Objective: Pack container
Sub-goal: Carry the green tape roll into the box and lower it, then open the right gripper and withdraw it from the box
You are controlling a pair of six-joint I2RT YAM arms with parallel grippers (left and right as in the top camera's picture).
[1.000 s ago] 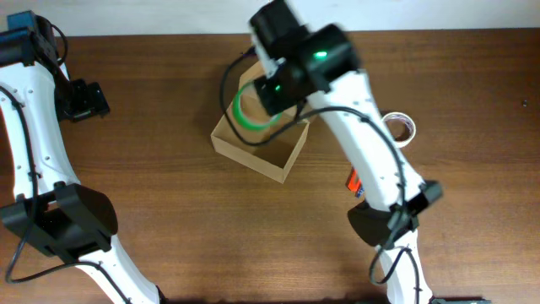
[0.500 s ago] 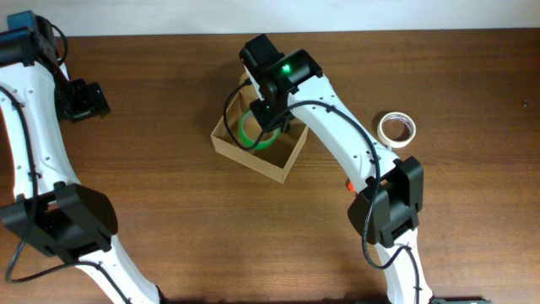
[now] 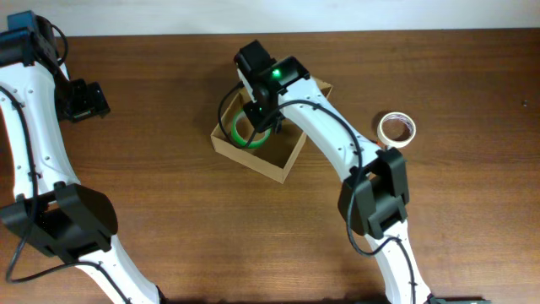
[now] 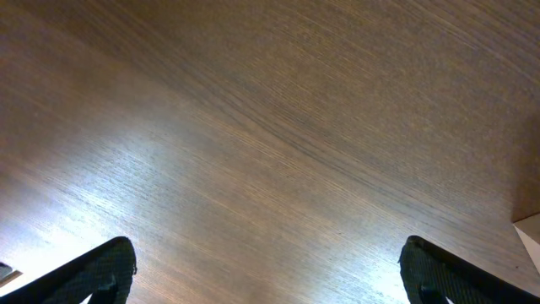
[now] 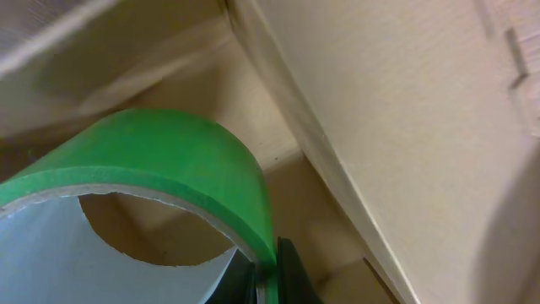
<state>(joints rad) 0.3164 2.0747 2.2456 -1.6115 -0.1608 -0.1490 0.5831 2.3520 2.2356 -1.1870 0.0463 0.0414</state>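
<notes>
- Trouble nearest first: box, open on table mid-scene, sits unheld. A nudge from right arm against a wall would likely slide or twist the light cardboard.
- Right gripper reaches down into the box, jaws pinched narrow on the wall of green roll. The wrist view shows the roll nearly flat, close beside a cardboard wall. Let go like that, it may lean on the wall rather than lie flat.
- Left gripper, far left and well apart from the box, hangs over bare wood with jaws wide and holding nothing. It is in no place to steady the box.
- Flap stands open at the box's far right, just beside the arm, where a lift-out could snag it.
- Contents: the box holds only the green roll, gripped by the right gripper. Whether the roll touches the floor cannot be told.
- White roll lies on the table right of the box, outside it, not yet packed.
</notes>
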